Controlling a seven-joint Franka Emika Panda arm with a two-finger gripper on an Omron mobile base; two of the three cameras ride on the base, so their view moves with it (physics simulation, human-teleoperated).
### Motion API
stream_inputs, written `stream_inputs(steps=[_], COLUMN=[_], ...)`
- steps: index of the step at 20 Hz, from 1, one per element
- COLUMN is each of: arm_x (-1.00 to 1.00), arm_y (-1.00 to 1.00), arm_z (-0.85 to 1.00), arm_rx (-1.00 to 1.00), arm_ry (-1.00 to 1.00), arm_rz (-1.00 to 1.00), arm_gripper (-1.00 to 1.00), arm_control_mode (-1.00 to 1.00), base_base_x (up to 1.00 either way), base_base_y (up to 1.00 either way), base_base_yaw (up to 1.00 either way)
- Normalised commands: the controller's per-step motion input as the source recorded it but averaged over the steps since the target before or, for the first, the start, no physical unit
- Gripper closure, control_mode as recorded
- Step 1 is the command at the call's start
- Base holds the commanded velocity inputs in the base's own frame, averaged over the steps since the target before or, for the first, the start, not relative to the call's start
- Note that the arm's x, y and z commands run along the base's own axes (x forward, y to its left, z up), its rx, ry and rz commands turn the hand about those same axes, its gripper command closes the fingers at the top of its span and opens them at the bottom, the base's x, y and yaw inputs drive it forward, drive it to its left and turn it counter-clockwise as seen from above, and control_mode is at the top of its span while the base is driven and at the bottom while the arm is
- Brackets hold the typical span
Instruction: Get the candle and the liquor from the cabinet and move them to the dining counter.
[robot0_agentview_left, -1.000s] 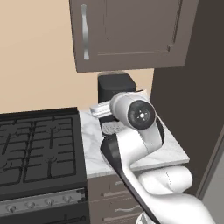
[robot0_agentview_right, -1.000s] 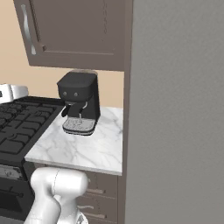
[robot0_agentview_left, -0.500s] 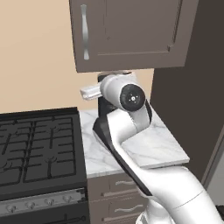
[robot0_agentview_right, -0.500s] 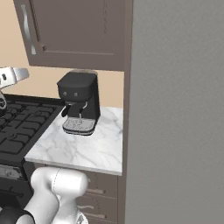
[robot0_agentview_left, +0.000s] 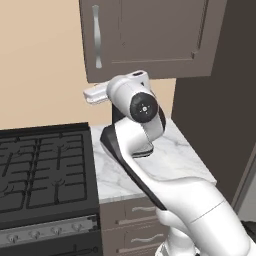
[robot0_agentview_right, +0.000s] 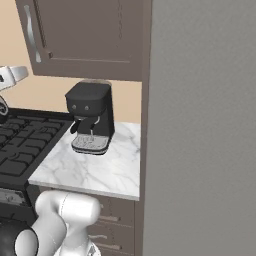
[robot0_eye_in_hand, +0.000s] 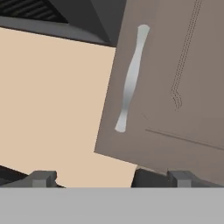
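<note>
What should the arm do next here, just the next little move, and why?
Probably raise the open gripper toward the cabinet handle. The doors are shut, so the candle and liquor can't be reached, and in the hand view the handle sits ahead of the fingertips, not between them.

One cabinet (robot0_agentview_left: 150, 37), shut, with one handle (robot0_agentview_left: 97, 36). One coffee machine (robot0_agentview_right: 90, 116) on one small counter (robot0_agentview_right: 100, 170). One stove (robot0_agentview_left: 42, 165). Two drawers (robot0_agentview_left: 132, 225) below counter. One arm (robot0_agentview_left: 150, 165); one gripper (robot0_eye_in_hand: 109, 178), two fingertips (robot0_eye_in_hand: 41, 178).
</note>
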Motion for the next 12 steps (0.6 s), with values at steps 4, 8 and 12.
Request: stream_inputs(steps=[4, 8, 12], arm_x=[-0.11, -0.26, -0.18], arm_y=[0.14, 0.03, 0.00], arm_z=[0.32, 0.29, 0.29], arm_rx=[0.00, 0.00, 0.00], arm_ry=[-0.06, -0.06, -0.05], arm_rz=[-0.04, -0.07, -0.08], arm_gripper=[-1.00, -1.00, -1.00], arm_control_mode=[-1.00, -1.00, -1.00], base_base_x=[0.00, 0.00, 0.00], base_base_y=[0.00, 0.00, 0.00], base_base_yaw=[0.00, 0.00, 0.00])
